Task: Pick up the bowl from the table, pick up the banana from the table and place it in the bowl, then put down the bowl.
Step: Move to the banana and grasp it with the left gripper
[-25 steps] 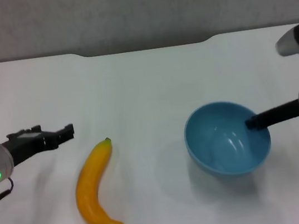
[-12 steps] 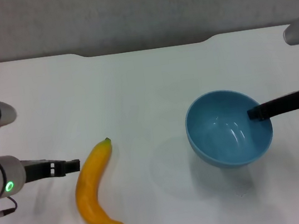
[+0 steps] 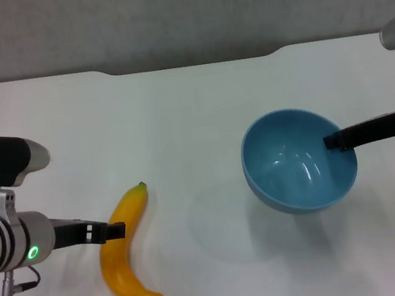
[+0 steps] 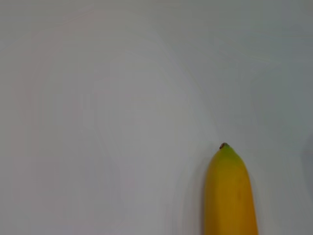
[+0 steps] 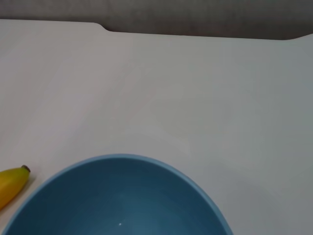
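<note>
The light-blue bowl (image 3: 300,170) hangs a little above the white table (image 3: 177,114), with its shadow on the table to its left. My right gripper (image 3: 334,141) is shut on the bowl's right rim, one finger inside. The bowl's inside fills the lower part of the right wrist view (image 5: 122,200). The yellow banana (image 3: 124,256) lies on the table at the front left, green stem tip pointing away. My left gripper (image 3: 113,230) is at the banana's middle, reaching it from the left. The banana's stem end shows in the left wrist view (image 4: 230,191) and in the right wrist view (image 5: 11,183).
The table's notched far edge (image 3: 192,63) meets a grey wall behind. Bare white tabletop lies between the banana and the bowl.
My left gripper has moved nearer and to the right, from behind the banana's left side to its middle. The bowl has risen slightly in my right gripper.
</note>
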Controlling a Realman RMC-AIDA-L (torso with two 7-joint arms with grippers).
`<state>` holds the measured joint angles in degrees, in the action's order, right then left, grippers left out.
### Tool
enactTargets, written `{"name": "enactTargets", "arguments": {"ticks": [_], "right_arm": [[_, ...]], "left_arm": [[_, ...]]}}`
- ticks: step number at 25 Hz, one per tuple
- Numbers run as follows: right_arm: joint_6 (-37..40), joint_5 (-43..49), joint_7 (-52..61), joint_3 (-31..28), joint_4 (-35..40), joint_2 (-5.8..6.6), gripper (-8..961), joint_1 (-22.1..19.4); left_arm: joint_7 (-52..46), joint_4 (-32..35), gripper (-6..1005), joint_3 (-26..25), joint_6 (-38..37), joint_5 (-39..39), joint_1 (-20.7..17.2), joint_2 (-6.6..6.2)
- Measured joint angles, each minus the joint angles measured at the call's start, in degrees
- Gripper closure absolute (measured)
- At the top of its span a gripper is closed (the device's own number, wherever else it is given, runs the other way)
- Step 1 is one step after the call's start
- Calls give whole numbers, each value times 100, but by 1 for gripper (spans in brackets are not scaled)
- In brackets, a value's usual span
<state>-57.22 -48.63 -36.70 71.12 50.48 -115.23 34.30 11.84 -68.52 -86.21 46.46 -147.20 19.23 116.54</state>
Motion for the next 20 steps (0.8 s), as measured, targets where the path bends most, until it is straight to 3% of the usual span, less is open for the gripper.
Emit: {"name": "enactTargets", "arguments": {"ticks": [20], "right_arm": [[7,-16,-25,-2,15,-2,923,34]], "left_arm": [[-469,650,122,591,-292,-222,311,27]]}}
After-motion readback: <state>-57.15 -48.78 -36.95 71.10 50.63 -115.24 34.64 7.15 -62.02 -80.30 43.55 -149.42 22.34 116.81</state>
